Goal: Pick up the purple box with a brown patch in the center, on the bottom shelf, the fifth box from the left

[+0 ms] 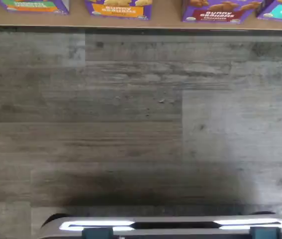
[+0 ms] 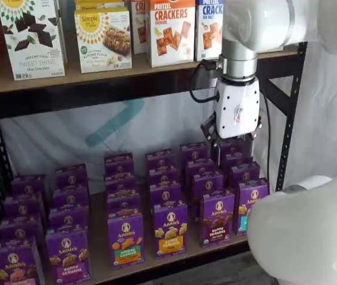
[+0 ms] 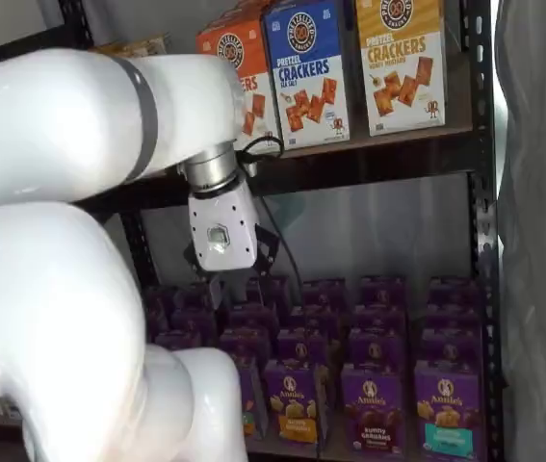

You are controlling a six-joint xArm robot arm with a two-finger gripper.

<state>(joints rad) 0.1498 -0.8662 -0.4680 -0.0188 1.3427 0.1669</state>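
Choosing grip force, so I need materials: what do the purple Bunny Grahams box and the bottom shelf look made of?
The purple box: printed paperboard by the look, smooth and slightly glossy, with crisp folded edges.
The bottom shelf: a tan board, likely wood or particleboard, matte; its posts look like black painted metal.

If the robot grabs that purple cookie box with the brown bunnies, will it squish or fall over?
The purple box looks like thin cardboard, so a hard squeeze would probably dent it. It stands tall and narrow on the bottom shelf, so a nudge might tip it. Boxes are packed close beside and behind it, so they may get bumped too. It is probably light.
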